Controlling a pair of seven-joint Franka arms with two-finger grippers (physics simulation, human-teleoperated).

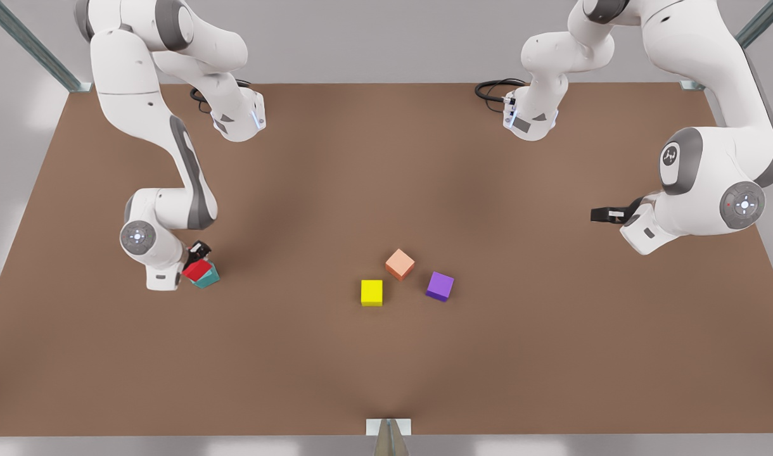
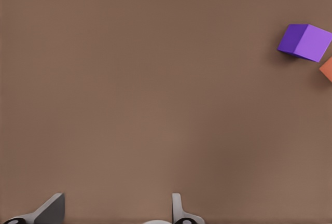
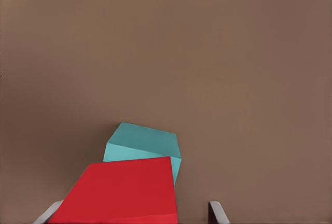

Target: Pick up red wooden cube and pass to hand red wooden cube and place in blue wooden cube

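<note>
Two hands share this bench (image 1: 386,373), and they sit well apart. Nearest the front edge, three loose cubes lie mid-bench: a yellow cube (image 1: 372,292), a purple cube (image 1: 440,286) and a pale orange cube (image 1: 400,264), none in the way. At the front view's left, the right hand (image 1: 198,258) is open around the red wooden cube (image 1: 196,270), with it resting on the blue wooden cube (image 1: 208,277), which looks like the final placing rather than a hand-over. Open bench surrounds that pair, so lifting away seems easy. Farther back at the front view's right, the left hand (image 1: 605,215) waits with fingers (image 2: 177,208) spread and empty, above bare bench
</note>
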